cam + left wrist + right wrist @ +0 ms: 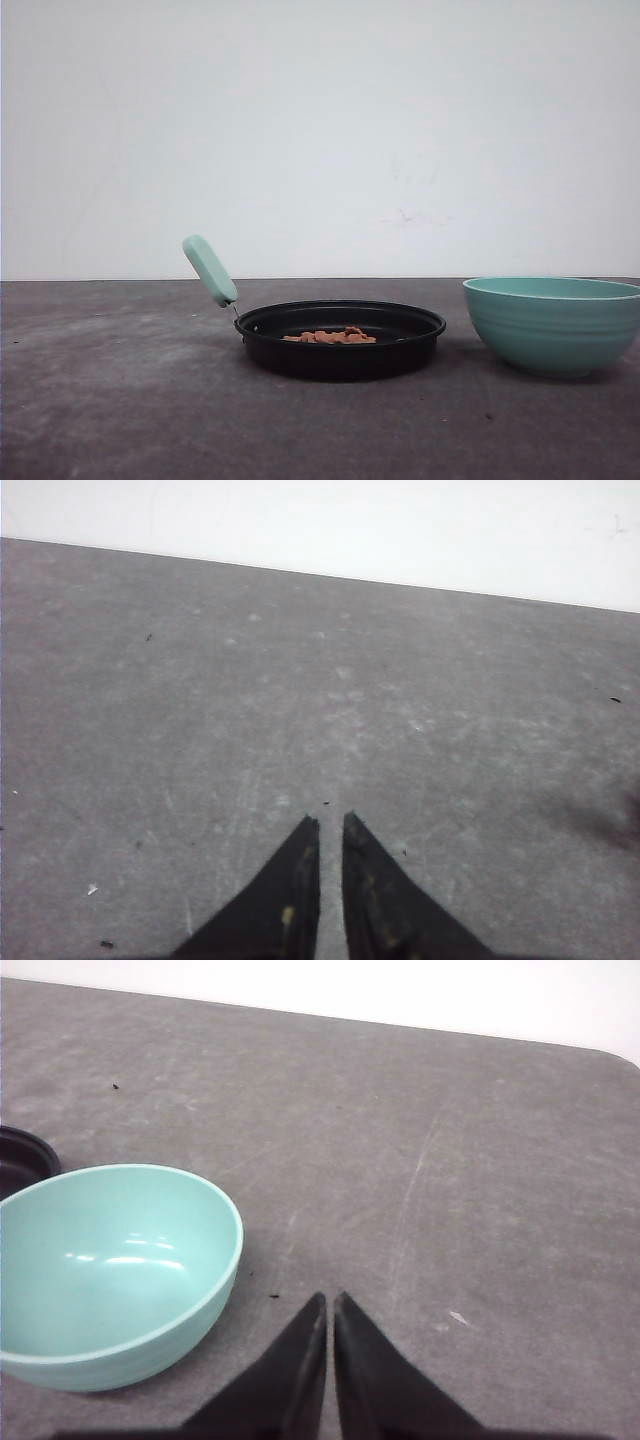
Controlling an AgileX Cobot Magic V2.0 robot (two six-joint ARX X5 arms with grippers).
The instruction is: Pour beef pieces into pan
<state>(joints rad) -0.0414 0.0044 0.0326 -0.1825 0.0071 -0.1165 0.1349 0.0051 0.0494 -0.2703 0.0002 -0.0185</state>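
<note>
— Two vessels stand on the grey worktop (120,400) in the front view. What are they?

— One is the pan (340,340), shallow, round and black, near the middle. Its mint-green handle (210,270) rises on a thin metal stem, tilted up and away to the left. The other is a teal ribbed bowl (553,322), deeper, standing to the right of the pan and apart from it, with a strip of bare worktop between them.

— And the beef pieces?

— The beef pieces (332,336) lie inside the pan, a low heap of small reddish-brown chunks on its floor, just visible over the near rim. The bowl's inside, seen from the right wrist camera (110,1260), shows smooth teal with a few glints of light and no chunks on the part that can be seen.

— How does the left pincer (331,825) stand?

— Its two dark fingers (285,900) come to points with only a narrow slit between them, so it is closed on nothing. It hangs over bare, scuffed worktop.

— The right pincer (330,1300)?

— Much the same: the black tips lie together, gripping nothing. It sits just beside the bowl without touching it, and a dark edge of the pan (22,1155) peeks in past the bowl's far side.
</note>
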